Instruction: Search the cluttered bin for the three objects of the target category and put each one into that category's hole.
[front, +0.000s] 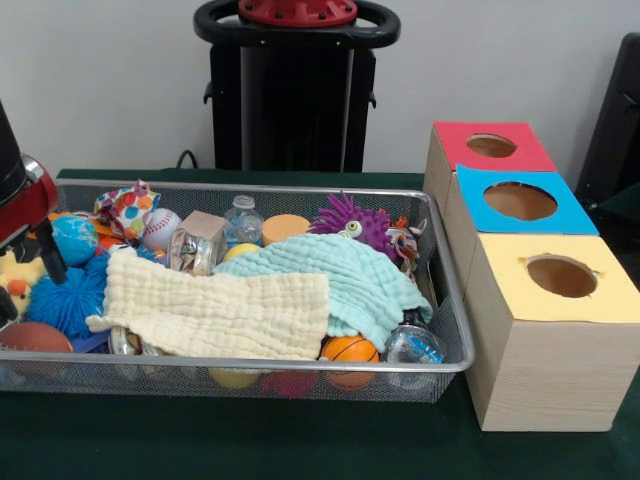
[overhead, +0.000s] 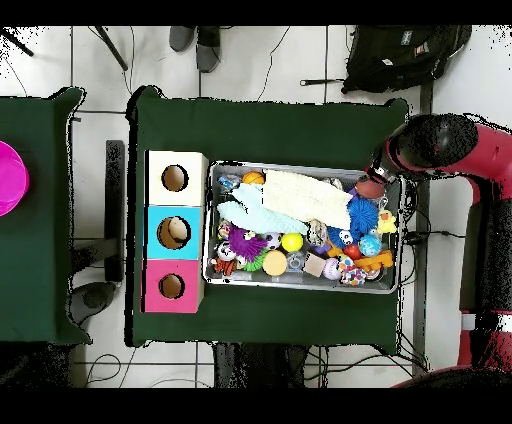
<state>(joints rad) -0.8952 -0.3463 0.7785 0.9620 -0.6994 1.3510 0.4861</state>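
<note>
The wire-mesh bin (front: 300, 365) is full of toys; it also shows in the overhead view (overhead: 300, 286). A yellow plush chick (front: 16, 283) lies at its left end, in the overhead view (overhead: 386, 222) at the right end. An orange plush piece (overhead: 372, 263) lies near the bin's corner; its stripes do not show. My gripper (front: 30, 252) hangs over the bin's left end, right by the brown football, and in the overhead view (overhead: 381, 188) it sits at the end of the red arm. The red-topped hole (front: 491, 146) (overhead: 171, 286) is on the box row beside the bin.
A cream cloth (front: 215, 310) and a mint cloth (front: 330, 275) cover much of the bin. A purple spiky ball (front: 350, 220), a blue spiky ball (front: 65, 295), a small basketball (front: 350, 350) and other balls lie around. The blue-topped hole (front: 520, 201) adjoins the red and the yellow-topped hole (front: 561, 276) adjoins the blue.
</note>
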